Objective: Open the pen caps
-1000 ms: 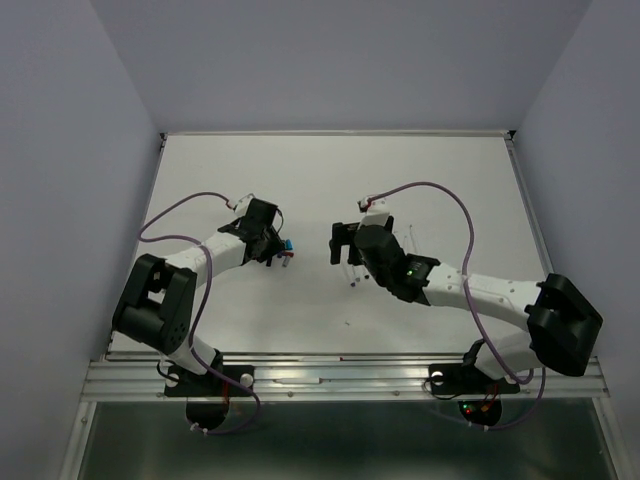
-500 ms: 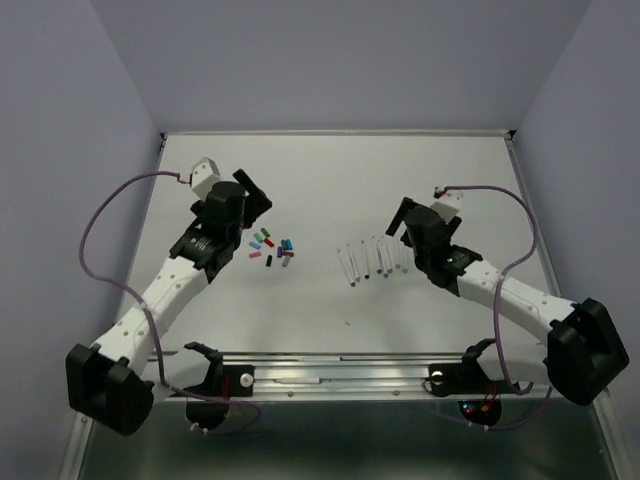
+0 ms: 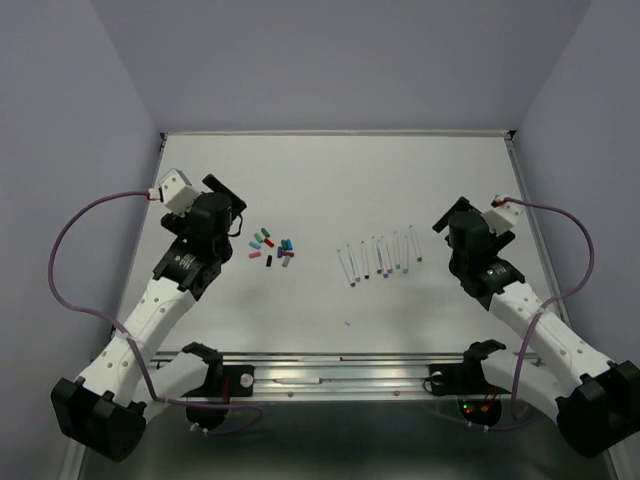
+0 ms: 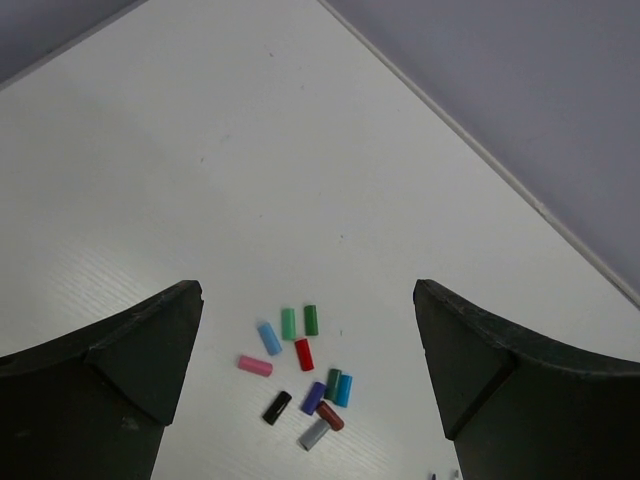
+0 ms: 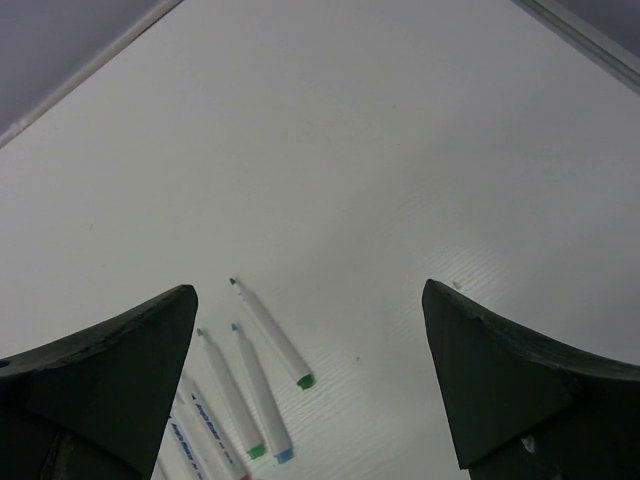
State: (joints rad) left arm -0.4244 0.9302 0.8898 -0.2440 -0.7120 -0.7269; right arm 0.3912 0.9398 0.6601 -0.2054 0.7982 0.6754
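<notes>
Pen caps [image 4: 304,354] lie clustered beyond the open left end effector [image 4: 305,292]; pens [image 5: 268,331] lie before the open right end effector [image 5: 305,295].

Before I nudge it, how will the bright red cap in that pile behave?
The bright red cap is a short cylinder lying on its side on the smooth table, so it will probably roll if pushed across its length. It looks small, so it is likely light and apt to skitter. The blue cap lies close, so a push may shift it too.
</notes>
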